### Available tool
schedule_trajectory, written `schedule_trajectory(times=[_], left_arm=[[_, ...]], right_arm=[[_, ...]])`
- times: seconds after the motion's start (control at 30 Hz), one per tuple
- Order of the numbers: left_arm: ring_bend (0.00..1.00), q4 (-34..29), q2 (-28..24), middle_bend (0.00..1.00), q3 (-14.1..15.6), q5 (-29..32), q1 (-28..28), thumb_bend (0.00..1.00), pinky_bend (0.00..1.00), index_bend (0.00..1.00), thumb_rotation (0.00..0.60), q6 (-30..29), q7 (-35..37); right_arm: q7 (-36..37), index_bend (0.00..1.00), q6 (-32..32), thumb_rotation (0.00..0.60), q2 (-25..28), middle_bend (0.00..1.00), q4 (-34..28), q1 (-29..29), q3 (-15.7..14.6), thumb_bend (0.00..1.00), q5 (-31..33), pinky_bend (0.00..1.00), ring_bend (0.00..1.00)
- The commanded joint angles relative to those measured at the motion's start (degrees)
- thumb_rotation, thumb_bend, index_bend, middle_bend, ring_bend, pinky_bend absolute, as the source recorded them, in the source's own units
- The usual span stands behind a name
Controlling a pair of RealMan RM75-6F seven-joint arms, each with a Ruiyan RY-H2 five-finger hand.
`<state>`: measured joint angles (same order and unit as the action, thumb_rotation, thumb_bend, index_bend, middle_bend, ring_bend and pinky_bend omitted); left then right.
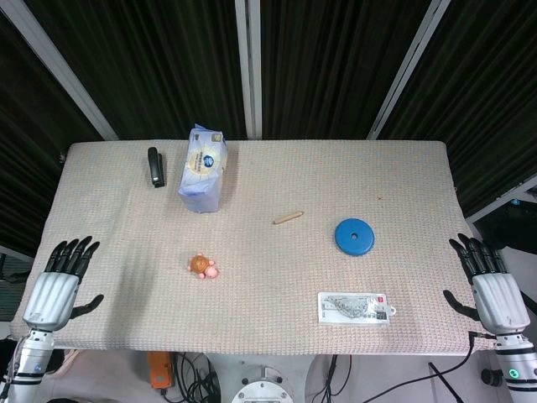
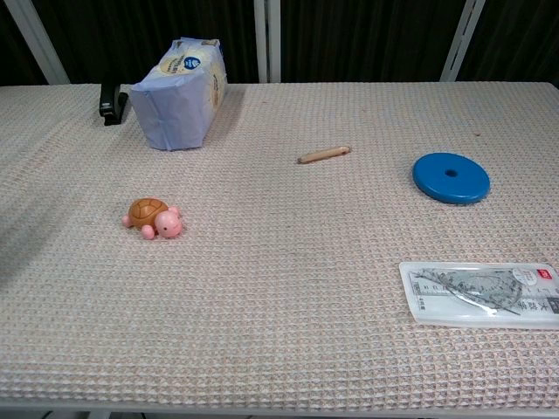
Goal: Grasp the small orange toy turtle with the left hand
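The small orange toy turtle [image 1: 202, 267] [image 2: 154, 217], with pink head and feet, sits on the woven table cover left of centre, near the front. My left hand [image 1: 60, 281] hovers at the table's front left corner, fingers spread and empty, well to the left of the turtle. At the front right edge my right hand [image 1: 491, 283] hovers with fingers apart, holding nothing. Neither hand shows in the chest view.
A blue-and-white packet [image 1: 203, 169] [image 2: 179, 92] and a black stapler [image 1: 155, 166] [image 2: 110, 104] stand at the back left. A wooden stick [image 1: 287, 218] [image 2: 323, 155], a blue disc [image 1: 355, 236] [image 2: 450, 177] and a clear packaged item [image 1: 353, 308] [image 2: 480, 293] lie to the right.
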<state>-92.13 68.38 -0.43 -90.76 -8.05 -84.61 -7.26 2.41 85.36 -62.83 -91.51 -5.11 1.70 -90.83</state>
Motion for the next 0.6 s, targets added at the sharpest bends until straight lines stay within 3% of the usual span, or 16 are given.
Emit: schedule_trajectory(times=[0.03, 0.17, 0.33, 0.6], left_arm=[[0.00, -0.06, -0.06, 0.00, 0.01, 0.03, -0.03, 0.15, 0.00, 0.04, 0.600, 0.10, 0.00], [0.00, -0.24, -0.10, 0.00, -0.11, -0.17, -0.19, 0.17, 0.00, 0.04, 0.600, 0.07, 0.17], [0.00, -0.85, 0.12, 0.00, -0.45, -1.17, -1.22, 0.30, 0.00, 0.04, 0.600, 0.63, 0.26], [0.00, -0.24, 3.15, 0.00, -2.28, -2.91, -8.03, 0.31, 0.00, 0.06, 0.600, 8.08, 0.28]], right_arm=[[0.04, 0.00, -0.04, 0.600, 0.03, 0.00, 0.02, -0.04, -0.01, 0.16, -0.03, 0.00, 0.00], [0.16, 0.00, 0.09, 0.600, 0.12, 0.00, 0.01, -0.06, 0.06, 0.16, -0.11, 0.00, 0.00], [0.32, 0.00, 0.21, 0.600, 0.22, 0.00, 0.11, -0.04, 0.18, 0.16, 0.02, 0.00, 0.00], [-0.35, 0.00, -0.03, 0.600, 0.25, 0.00, -0.48, -0.17, 0.17, 0.16, 0.05, 0.00, 0.00]])
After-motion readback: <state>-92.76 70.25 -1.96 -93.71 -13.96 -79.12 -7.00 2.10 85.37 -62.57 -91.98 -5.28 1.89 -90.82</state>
